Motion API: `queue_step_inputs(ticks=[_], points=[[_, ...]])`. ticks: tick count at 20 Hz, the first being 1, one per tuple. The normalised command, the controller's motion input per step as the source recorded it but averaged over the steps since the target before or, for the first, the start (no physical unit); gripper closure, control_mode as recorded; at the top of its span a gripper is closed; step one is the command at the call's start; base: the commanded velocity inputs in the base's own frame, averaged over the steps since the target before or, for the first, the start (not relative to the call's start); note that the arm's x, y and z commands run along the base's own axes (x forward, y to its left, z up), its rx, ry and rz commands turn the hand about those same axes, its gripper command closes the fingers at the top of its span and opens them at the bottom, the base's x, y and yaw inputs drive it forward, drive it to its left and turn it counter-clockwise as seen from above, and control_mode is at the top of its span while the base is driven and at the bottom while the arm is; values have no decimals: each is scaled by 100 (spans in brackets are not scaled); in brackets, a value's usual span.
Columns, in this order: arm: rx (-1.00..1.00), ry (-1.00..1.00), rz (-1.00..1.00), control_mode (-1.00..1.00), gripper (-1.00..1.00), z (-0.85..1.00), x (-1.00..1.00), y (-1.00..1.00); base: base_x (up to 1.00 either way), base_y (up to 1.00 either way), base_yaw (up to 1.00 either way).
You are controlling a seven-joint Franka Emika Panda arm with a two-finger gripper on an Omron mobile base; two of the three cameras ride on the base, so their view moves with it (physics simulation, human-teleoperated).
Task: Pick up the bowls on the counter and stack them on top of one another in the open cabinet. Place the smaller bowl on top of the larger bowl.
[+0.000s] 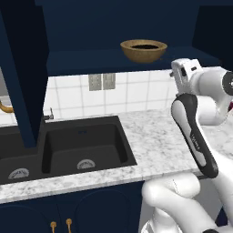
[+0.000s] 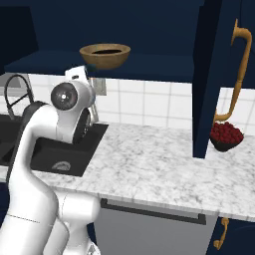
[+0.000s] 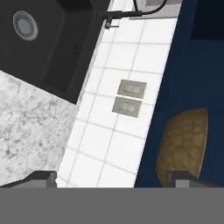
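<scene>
From the left, the wide tan wooden bowl (image 1: 144, 50) sits on the navy cabinet shelf (image 1: 82, 61), near its front edge. From the right, the small dark red-topped bowl (image 2: 226, 137) waits on the speckled marble counter (image 2: 149, 164) behind the navy door panel (image 2: 206, 74), which could snag the arm. At the hand, the pincer (image 3: 111, 177) gapes wide, empty; a careless retreat might nudge the wooden bowl off.

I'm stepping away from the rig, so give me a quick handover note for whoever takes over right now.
Gripper: open and holding nothing, just beside the wide tan wooden bowl in the hand view.
The wooden bowl sits upright on the shelf of the open dark navy wall cabinet, so the larger bowl is in place.
The small dark bowl with the lumpy red top stands on the white speckled marble counter, at the far right, partly behind the open cabinet door.
Left: fetch the small bowl and set it inside the wooden bowl.
</scene>
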Motion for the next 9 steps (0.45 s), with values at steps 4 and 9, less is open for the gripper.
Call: queue_step_inputs(ticks=[4,9], points=[[-32,-7,2,-100,-100,-100,-100,-5,0,0,0],[-14,-54,1,-100,-100,-1,-80,1,0,0,0]])
